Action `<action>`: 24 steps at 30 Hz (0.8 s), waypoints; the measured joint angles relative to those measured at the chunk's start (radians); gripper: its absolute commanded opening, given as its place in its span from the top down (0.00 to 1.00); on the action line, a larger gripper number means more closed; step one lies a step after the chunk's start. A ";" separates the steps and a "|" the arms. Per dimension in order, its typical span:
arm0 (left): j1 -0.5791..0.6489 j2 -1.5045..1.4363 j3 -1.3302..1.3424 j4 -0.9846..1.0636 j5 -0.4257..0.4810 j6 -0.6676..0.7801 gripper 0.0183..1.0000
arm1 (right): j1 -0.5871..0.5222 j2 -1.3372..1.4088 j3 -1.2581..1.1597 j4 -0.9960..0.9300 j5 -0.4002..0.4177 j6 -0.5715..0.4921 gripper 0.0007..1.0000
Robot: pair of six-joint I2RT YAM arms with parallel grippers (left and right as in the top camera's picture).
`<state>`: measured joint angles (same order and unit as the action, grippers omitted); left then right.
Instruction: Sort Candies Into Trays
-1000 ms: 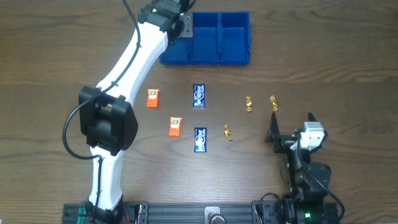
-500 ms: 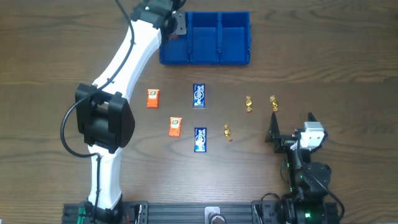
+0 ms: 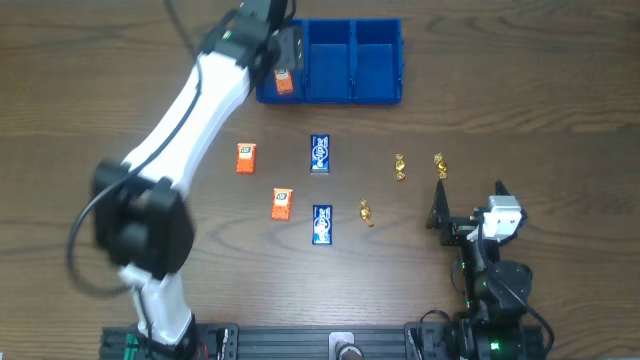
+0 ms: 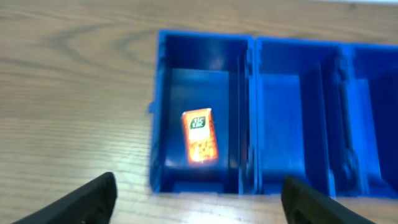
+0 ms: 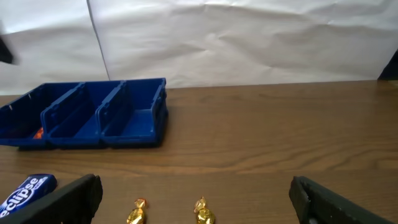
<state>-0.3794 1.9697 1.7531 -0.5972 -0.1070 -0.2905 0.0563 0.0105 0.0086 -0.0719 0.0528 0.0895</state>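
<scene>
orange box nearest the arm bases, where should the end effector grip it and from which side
Grip the orange box across its two long sides, likely from straight above: it lies flat on the table, with bare wood beside both of those sides.

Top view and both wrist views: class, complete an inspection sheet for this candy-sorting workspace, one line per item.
Surface: dark wooden table.
Job's things: blue three-compartment tray. One orange candy box lies in the compartment at the top view's left end. On the table, lying apart: two orange boxes, two blue packs, three gold-wrapped candies.
Clutter: nothing seen.
Grippers: left gripper open and empty, above the tray's compartment holding the box. Right gripper open and empty, raised near the gold-wrapped candies.
Cables: black cable loops beside the left arm.
Surroundings: white backdrop behind the table.
</scene>
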 measured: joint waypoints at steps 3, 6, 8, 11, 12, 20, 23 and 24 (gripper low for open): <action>-0.008 -0.206 -0.178 0.018 0.003 -0.001 0.08 | 0.000 0.000 0.000 0.000 0.000 0.000 0.00; -0.026 -0.384 -0.336 0.026 0.000 -0.001 0.07 | 0.000 0.000 0.000 0.000 0.000 0.000 0.00; -0.040 -0.429 -0.415 0.032 -0.002 -0.005 0.07 | 0.000 0.000 0.000 0.000 0.000 0.000 0.00; -0.053 -0.419 -0.533 0.046 -0.004 -0.023 0.09 | 0.000 0.000 0.000 0.000 0.000 0.000 0.00; -0.051 -0.401 -0.581 0.067 -0.005 -0.027 0.09 | 0.000 0.000 0.000 0.000 0.000 0.000 0.00; -0.006 -0.257 -0.717 0.124 0.000 -0.050 0.10 | 0.000 0.000 0.000 0.000 0.000 0.000 0.00; -0.003 -0.211 -0.717 0.139 0.000 -0.050 0.10 | 0.000 0.000 0.000 0.000 0.000 0.000 0.00; -0.003 -0.202 -0.717 0.145 0.000 -0.050 0.11 | 0.000 0.000 0.000 0.000 0.000 0.000 0.00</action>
<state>-0.3820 1.7676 1.0363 -0.4519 -0.1066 -0.3408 0.0563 0.0109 0.0086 -0.0715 0.0528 0.0895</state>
